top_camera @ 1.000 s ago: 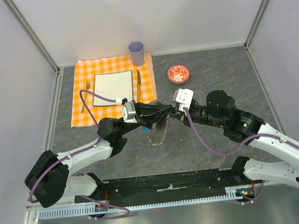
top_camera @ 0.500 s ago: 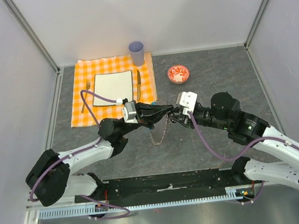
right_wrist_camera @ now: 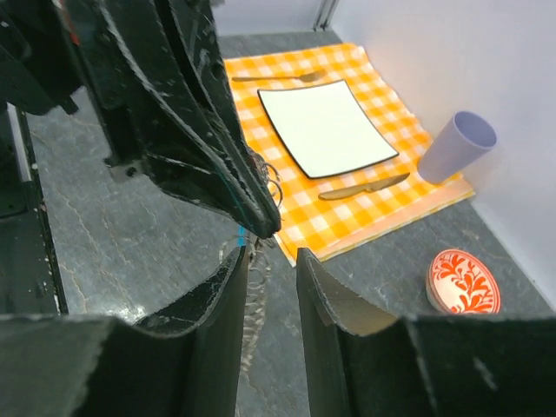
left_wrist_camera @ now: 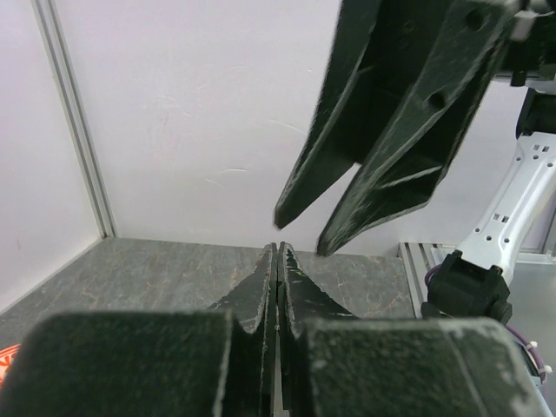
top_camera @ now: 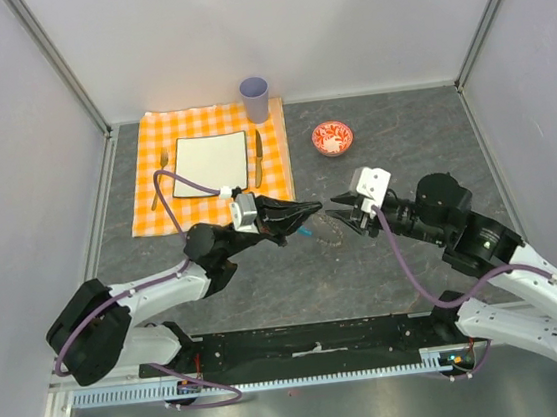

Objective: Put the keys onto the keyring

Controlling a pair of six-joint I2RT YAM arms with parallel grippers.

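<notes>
Over the grey table (top_camera: 412, 143), well clear of the checked cloth (top_camera: 152, 198), the two arms meet nose to nose in the air. The left gripper (top_camera: 314, 205) has its jaws pressed together on the keyring (right_wrist_camera: 253, 271) — the grey coil dangles below its tips, a bit of blue showing. The right gripper (top_camera: 338, 209), just beside it, has its jaws a narrow way apart, with nothing in them. I can't make out a key anywhere, so I'd say the threading isn't done — one has yet to be fed on.
</notes>
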